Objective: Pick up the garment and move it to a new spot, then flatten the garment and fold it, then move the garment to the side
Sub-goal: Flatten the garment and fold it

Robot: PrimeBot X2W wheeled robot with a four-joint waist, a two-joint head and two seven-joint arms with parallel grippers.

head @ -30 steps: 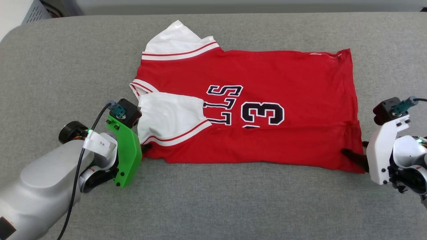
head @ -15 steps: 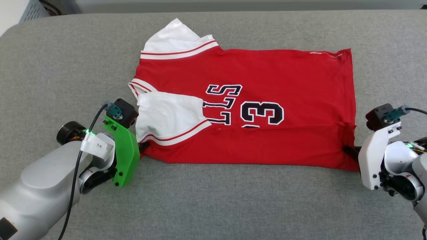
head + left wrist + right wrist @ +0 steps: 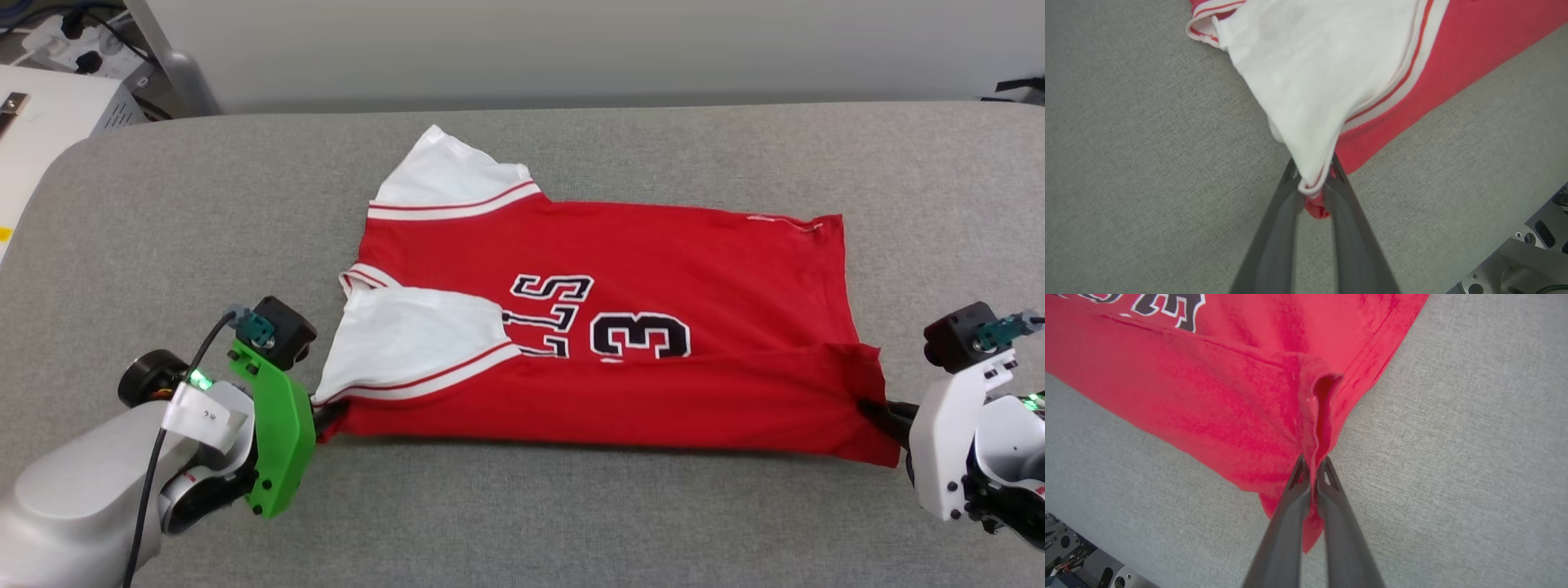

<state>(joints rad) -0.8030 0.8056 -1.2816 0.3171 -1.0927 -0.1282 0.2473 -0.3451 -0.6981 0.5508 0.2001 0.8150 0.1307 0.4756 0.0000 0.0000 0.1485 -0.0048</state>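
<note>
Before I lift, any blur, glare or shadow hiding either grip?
Head view: even light, garment sharp, thin shadow under its near edge. Left wrist view: white sleeve slightly washed out, left gripper soft near the lens, pinch legible. Right wrist view: red heavily saturated, right gripper clamped on the garment, clear.

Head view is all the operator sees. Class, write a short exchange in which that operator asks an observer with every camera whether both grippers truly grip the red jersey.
Operator: Does the left gripper hold the garment? Its fingertips show past the green mount.
Observer: Yes. In the left wrist view its fingers are pinched on the tip of the white sleeve, with a bit of red cloth bunched between them.
Operator: And the right gripper?
Observer: In the right wrist view its fingers are shut on a raised red fold at the garment's corner.
</note>
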